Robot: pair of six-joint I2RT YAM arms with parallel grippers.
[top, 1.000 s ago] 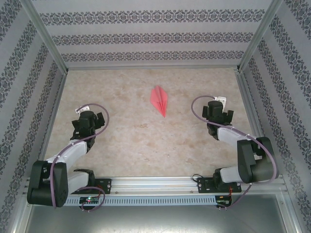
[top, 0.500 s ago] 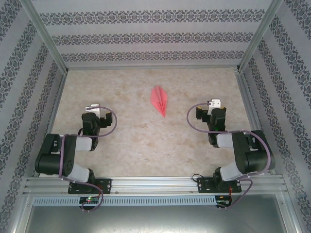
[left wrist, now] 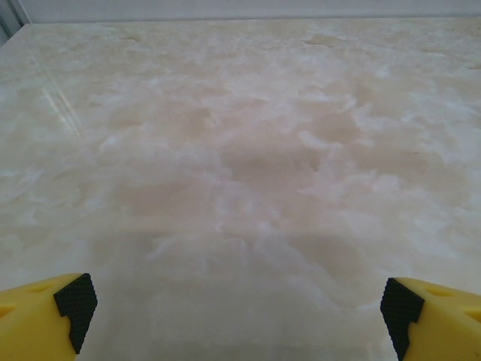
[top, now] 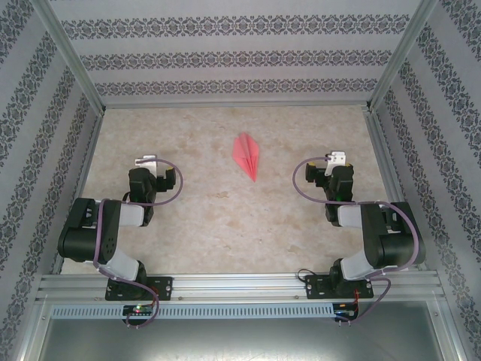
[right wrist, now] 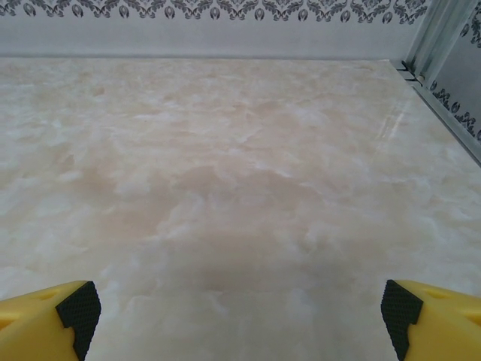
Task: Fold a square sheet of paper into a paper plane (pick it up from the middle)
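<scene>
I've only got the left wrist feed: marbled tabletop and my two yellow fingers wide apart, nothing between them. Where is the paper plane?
Observer: The top view has it. The paper plane lies on the table between the two arms, farther from the bases than either gripper and off to the right of your left gripper.
Operator: Is the right gripper holding or touching it?
Observer: No. In its own wrist view the right gripper is open, with bare table between its jaws. From above it sits apart from the plane, on the plane's right.
</scene>
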